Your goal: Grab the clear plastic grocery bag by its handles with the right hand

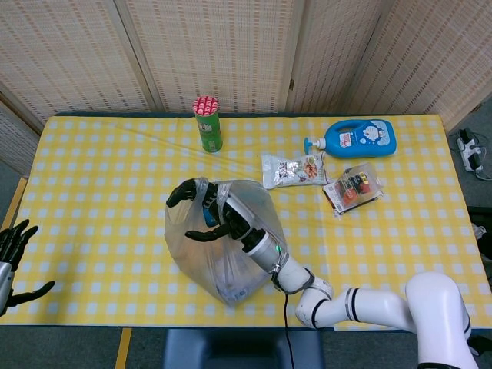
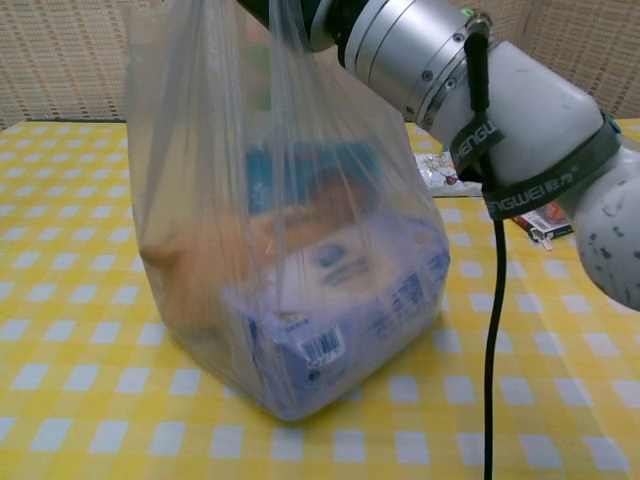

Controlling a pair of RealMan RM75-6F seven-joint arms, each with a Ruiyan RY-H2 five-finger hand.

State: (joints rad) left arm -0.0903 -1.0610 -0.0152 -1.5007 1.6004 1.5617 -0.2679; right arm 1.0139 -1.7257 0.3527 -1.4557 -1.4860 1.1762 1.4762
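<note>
My right hand (image 1: 211,217) is curled around the gathered handles of the clear plastic grocery bag (image 1: 223,254), gripping them above the bag's body, which hangs down to the yellow-and-white checked tablecloth (image 1: 100,192) near the front middle of the table. From the chest view the bag (image 2: 290,290) is pulled taut upward, its bottom resting on the cloth, with an orange item and a blue-and-white packet showing through the film. My left hand (image 1: 14,254) sits at the table's left front edge, fingers spread and holding nothing. Farther back stand a green cylindrical can with a red patterned lid (image 1: 207,123), a blue lotion bottle lying on its side (image 1: 360,138), a silvery snack pouch (image 1: 294,170) and a small clear-wrapped packet (image 1: 354,187).
</note>
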